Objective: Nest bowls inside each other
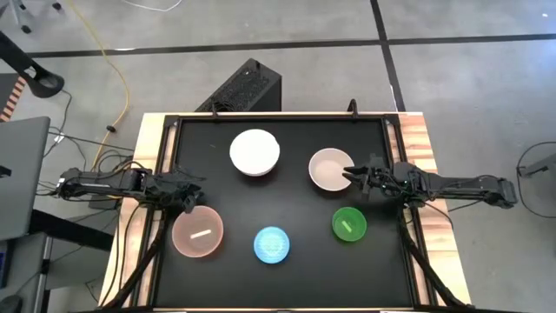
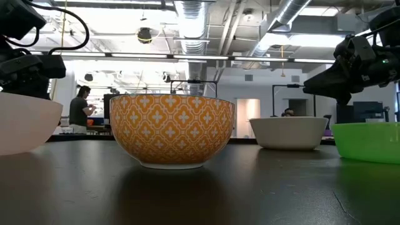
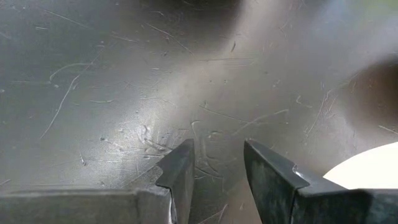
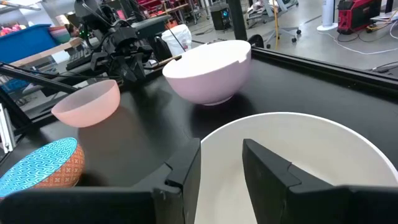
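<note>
Five bowls rest on their bases on the black table. The white bowl [image 1: 254, 152] is at the far middle and the beige bowl [image 1: 330, 169] to its right. The green bowl [image 1: 349, 224], the blue bowl with an orange patterned outside [image 1: 272, 245] and the pink bowl [image 1: 198, 232] line the near side. My right gripper [image 4: 221, 146] hovers open over the beige bowl's right rim [image 4: 205, 140], one finger outside it and one over the inside. In the low view it stands above that bowl [image 2: 287, 132]. My left gripper [image 3: 217, 149] is open over bare table by the pink bowl's far-left rim [image 3: 367, 171].
A raised black frame [image 1: 278, 116] edges the tabletop, with wooden strips [image 1: 417, 139] on both sides. A black box [image 1: 245, 87] sits on the floor behind the far edge. The table's middle [image 1: 287, 200] lies bare between the bowls. A person [image 2: 80, 109] shows far behind.
</note>
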